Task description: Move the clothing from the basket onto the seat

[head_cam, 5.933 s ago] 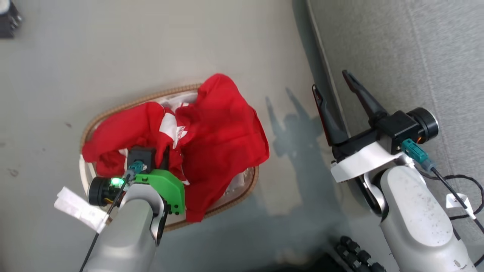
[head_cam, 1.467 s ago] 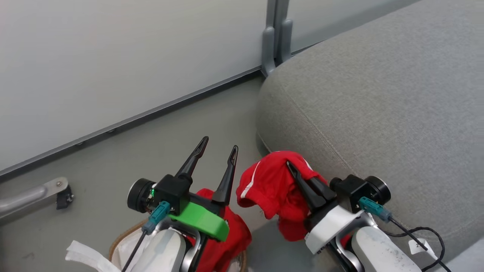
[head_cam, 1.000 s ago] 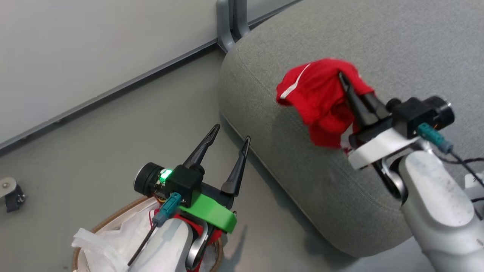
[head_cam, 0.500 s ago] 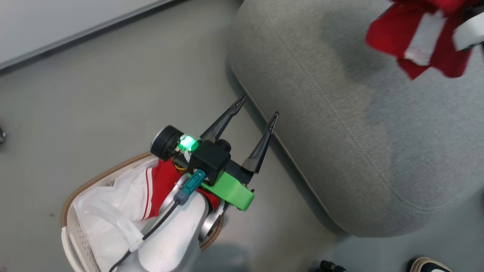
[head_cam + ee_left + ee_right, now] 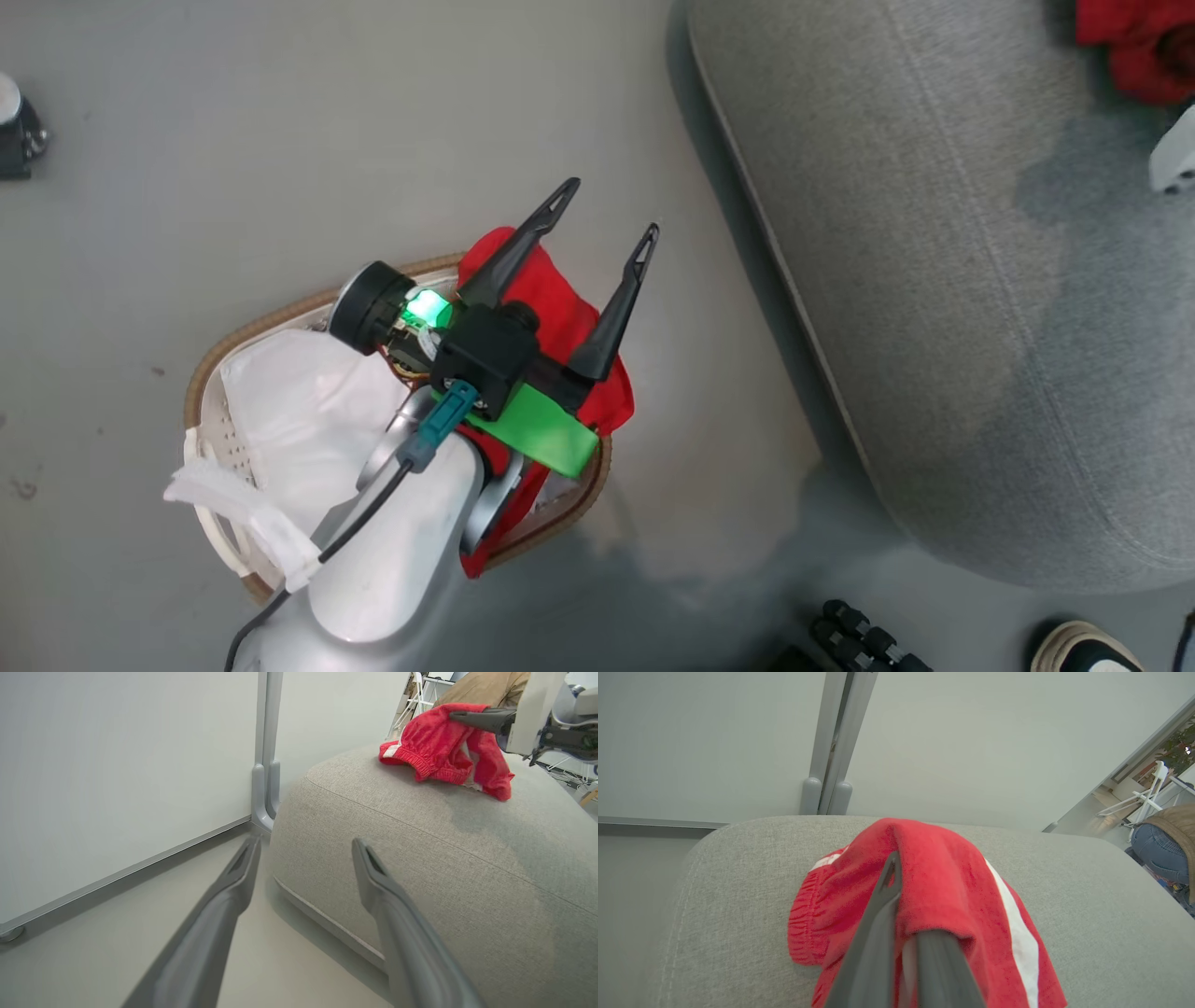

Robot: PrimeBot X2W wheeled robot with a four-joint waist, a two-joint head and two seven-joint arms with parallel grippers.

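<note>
Head view: L gripper (image 5: 610, 205) hovered wide apart, empty, over the basket (image 5: 280, 313), red clothing (image 5: 560, 289) bunched at its 3 o'clock side. L wrist view: a red garment (image 5: 434, 742) lay on the seat (image 5: 420, 858) at 1 o'clock. R wrist view: R gripper (image 5: 906, 882) clamped that garment, soft, light, limp; a bunched fold looked the best hold.

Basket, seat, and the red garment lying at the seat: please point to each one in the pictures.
basket (image 5: 243, 327): head view, on its tan woven rim.
seat (image 5: 934, 280): head view, on its bare grey top.
red garment (image 5: 943, 872): right wrist view, on plain red fabric left of the white stripe.
</note>
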